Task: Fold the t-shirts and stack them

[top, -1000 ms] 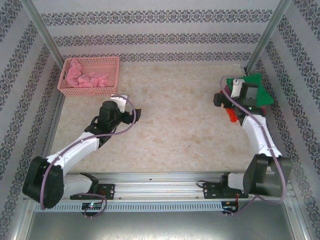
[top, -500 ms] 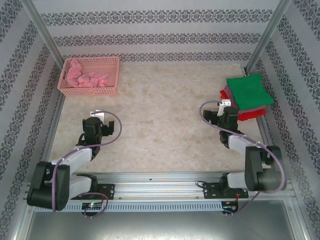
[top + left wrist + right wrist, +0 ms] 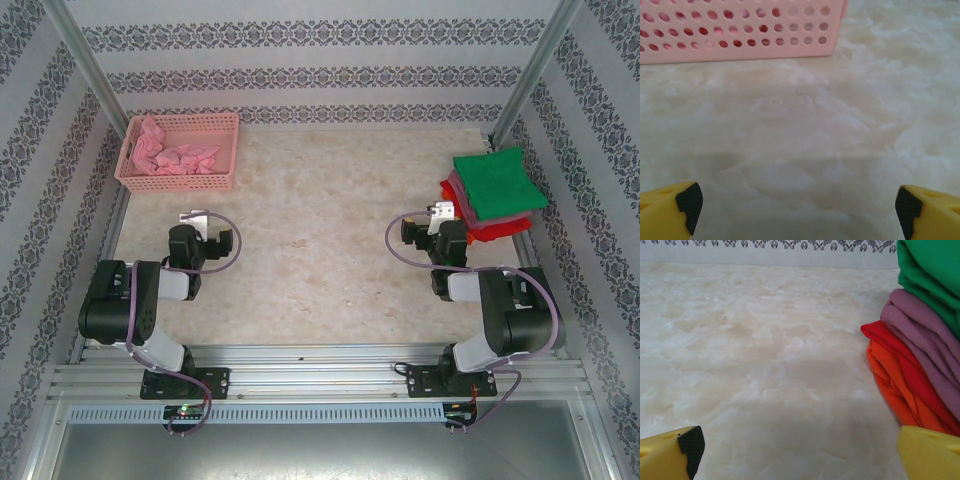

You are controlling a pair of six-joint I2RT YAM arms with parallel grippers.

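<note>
No words, numbers or labels can be read on anything here. The wall (image 3: 300,80) has rows of dark flowery shapes, and they are a pattern, not letters.

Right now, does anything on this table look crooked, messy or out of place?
The bright green cloth t-shirt sits skewed atop the folded stack at far right, layers fanned out. Crumpled light pink cloth lies unfolded in the pink plastic lattice basket.

table (image 3: 330,230): marbled | basket (image 3: 180,183): far left | t-shirts (image 3: 495,182): stacked, right
</note>
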